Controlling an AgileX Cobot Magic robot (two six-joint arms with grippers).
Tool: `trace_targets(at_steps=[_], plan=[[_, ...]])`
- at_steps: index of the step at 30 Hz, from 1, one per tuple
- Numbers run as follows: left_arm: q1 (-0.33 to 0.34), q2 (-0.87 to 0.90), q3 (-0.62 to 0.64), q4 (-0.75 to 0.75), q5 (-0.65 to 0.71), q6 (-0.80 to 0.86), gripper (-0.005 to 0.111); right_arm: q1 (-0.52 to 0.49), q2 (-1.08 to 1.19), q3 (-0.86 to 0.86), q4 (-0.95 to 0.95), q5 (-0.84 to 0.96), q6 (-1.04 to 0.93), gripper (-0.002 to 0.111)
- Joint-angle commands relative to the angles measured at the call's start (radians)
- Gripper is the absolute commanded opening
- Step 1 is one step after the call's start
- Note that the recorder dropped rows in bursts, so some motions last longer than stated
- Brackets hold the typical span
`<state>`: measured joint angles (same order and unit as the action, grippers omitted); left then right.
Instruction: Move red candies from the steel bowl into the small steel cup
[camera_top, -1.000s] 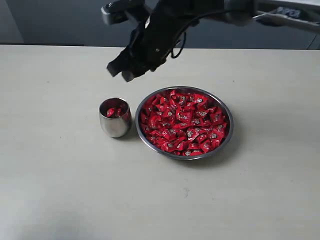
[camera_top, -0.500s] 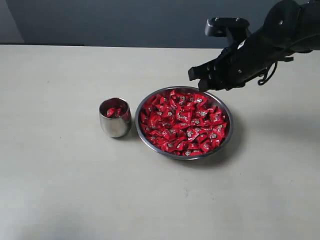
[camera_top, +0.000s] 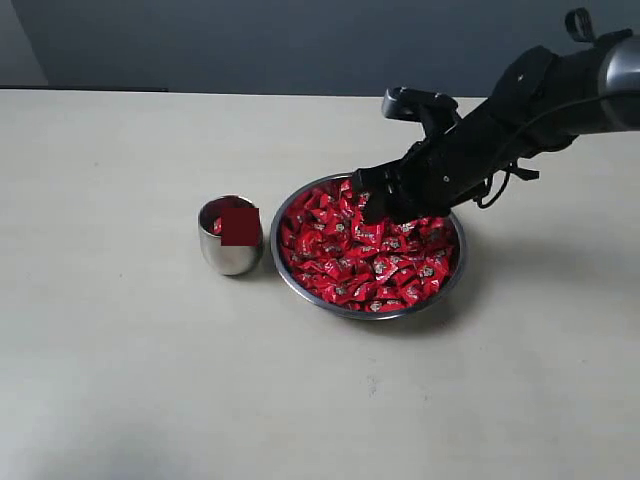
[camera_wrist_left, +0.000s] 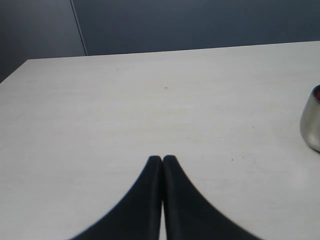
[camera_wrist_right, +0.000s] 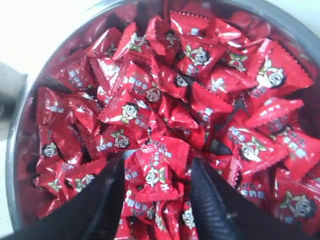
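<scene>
Desk (camera_top: 120, 380), pale and plain, fills most of the exterior view and carries everything else. Across its far right side the black right arm (camera_top: 530, 100) reaches in and slants down toward the middle.

Below the arm's end stands the steel bowl (camera_top: 372, 316), wide and shallow, close to the middle of the desk. It is heaped with red candies (camera_top: 360, 265) in shiny wrappers, each printed with a small cartoon face. Just beside the bowl, on the left of the exterior view, stands the small steel cup (camera_top: 228, 258), upright and nearly touching the bowl's rim. Something red shows inside its mouth. The left wrist view catches only an edge of the cup (camera_wrist_left: 312, 120).

The right gripper (camera_top: 385, 205) is down at the far part of the pile. Its wrist view shows the jaws partly open, with the two dark fingers (camera_wrist_right: 107, 195) dipping among the wrappers on either side of one candy (camera_wrist_right: 154, 172), not clenched on it.

The left gripper (camera_wrist_left: 162, 160) hangs over bare desk, well apart from the bowl, with its fingers pressed together and nothing between them.
</scene>
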<state>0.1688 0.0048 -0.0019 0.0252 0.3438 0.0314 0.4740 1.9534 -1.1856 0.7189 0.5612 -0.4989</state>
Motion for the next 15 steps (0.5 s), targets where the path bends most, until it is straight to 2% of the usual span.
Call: trace_targets(at_steps=[1, 8, 15], plan=[[0.002, -0.005, 0.002, 0.002, -0.01, -0.002, 0.0, -0.004, 0.038, -0.062, 0.011, 0.051, -0.024, 0.042], [0.002, -0.005, 0.002, 0.002, -0.01, -0.002, 0.0, -0.004, 0.066, -0.099, 0.008, 0.05, -0.02, 0.042], [0.002, -0.005, 0.002, 0.002, -0.01, -0.002, 0.0, -0.004, 0.066, -0.099, -0.162, 0.037, 0.1, 0.042]])
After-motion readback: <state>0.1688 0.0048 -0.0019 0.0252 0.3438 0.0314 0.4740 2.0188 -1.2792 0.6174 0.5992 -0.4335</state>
